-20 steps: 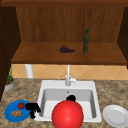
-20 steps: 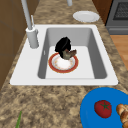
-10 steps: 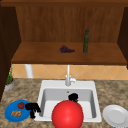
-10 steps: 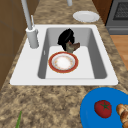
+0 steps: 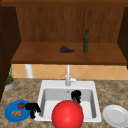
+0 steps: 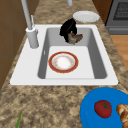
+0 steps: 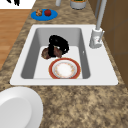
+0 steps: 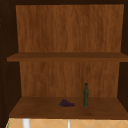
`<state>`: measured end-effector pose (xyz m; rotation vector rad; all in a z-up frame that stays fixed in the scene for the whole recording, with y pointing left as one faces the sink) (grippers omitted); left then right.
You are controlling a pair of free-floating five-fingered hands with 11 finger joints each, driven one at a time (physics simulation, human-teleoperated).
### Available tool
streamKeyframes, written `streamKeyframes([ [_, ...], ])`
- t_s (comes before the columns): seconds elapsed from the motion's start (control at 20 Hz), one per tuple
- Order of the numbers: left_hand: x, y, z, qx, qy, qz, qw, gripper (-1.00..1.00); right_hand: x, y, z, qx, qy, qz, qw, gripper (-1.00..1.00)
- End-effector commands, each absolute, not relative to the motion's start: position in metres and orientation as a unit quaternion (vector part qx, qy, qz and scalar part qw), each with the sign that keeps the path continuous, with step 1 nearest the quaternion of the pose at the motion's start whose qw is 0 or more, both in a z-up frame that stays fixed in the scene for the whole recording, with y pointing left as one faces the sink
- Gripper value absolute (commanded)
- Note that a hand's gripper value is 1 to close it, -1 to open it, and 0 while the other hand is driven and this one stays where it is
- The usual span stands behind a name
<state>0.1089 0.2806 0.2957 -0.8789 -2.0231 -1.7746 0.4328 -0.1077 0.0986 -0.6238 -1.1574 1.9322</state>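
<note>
My right hand (image 5: 76,95) is inside the white sink (image 5: 56,84), above its floor, toward the right end. Its fingers are curled round a brown lump (image 6: 76,38), which also shows under the hand (image 7: 58,45) as a brown lump (image 7: 45,53) in the right side view. A red bowl with a white inside (image 6: 63,62) lies on the sink floor, just left of that hand (image 6: 68,28). From the front the bowl (image 5: 67,114) is hidden by a red ball in the foreground. My left hand (image 5: 32,108) hangs open by the blue plate (image 5: 11,117), fingers pointing down.
The blue plate (image 6: 92,120) carries a tomato (image 6: 103,108) and bread pieces (image 6: 123,112). A white plate (image 5: 115,115) lies on the counter right of the sink. The faucet (image 5: 68,76) stands behind the basin. Grapes (image 5: 66,49) and a green bottle (image 5: 86,41) sit on the shelf.
My right hand has moved off the red bowl toward the sink's right end, taking the brown lump with it. The left hand has stayed put.
</note>
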Motion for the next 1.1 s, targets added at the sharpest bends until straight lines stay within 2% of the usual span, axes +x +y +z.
streamKeyframes([
  [0.0, 0.109, 0.281, 0.296, -0.307, -0.706, -0.619, 0.155, 0.0, 0.429, -0.117, 0.122, -0.24, -0.458, 0.738, 0.434, 1.0],
  [1.05, 0.109, 0.281, 0.296, -0.307, -0.706, -0.619, 0.155, 0.0, 0.398, -0.176, 0.226, -0.256, -0.463, 0.73, 0.433, 1.0],
])
